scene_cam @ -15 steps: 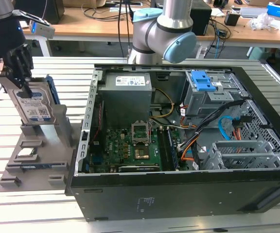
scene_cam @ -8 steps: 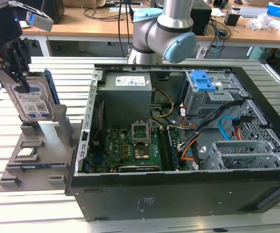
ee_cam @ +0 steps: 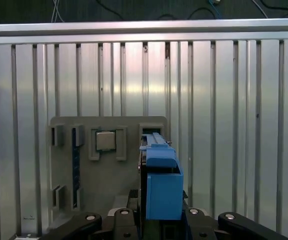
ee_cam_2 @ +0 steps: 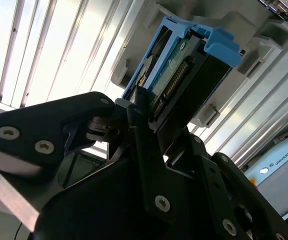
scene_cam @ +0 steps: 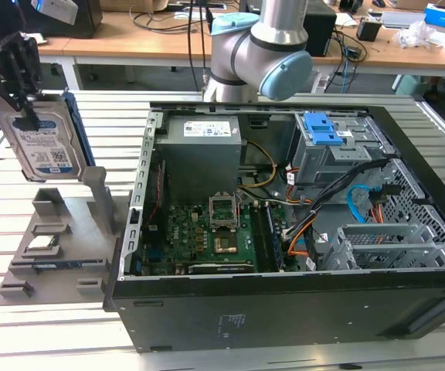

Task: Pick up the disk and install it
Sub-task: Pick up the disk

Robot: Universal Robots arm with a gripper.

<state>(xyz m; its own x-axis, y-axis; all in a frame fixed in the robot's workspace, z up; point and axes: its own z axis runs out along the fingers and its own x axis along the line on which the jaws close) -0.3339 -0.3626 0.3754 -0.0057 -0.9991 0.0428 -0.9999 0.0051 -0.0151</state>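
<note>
Up at ten o'clock in the exterior view, the disk (scene_cam: 43,151) hangs upright in the air. Its silver face and white-and-blue label are turned toward the camera, and a blue carrier (scene_cam: 78,131) frames its edge. The hand (scene_cam: 26,100) is clenched on the disk from above, with a black finger (scene_cam: 31,116) pressed flat against the labelled face.

In the second wrist view the disk (ee_cam_2: 181,80) stands edge-on in the hand (ee_cam_2: 151,117), its connector row showing, held tight between the dark fingers (ee_cam_2: 146,150). In the first wrist view the blue carrier (ee_cam: 161,187) juts out from the hand (ee_cam: 159,222).

At six o'clock from the disk, and apart from it, a grey holder (scene_cam: 60,232) lies on the slatted metal table (scene_cam: 22,340). A small square chip (scene_cam: 41,246) sits in one of the holder's pockets.

At three o'clock from the holder, just beside it, an open computer case (scene_cam: 300,309) lies on its side. It shows a green motherboard (scene_cam: 207,232), and a blue latch (scene_cam: 323,127) near its one o'clock corner. The arm (scene_cam: 261,46) rises at twelve o'clock behind the case.
</note>
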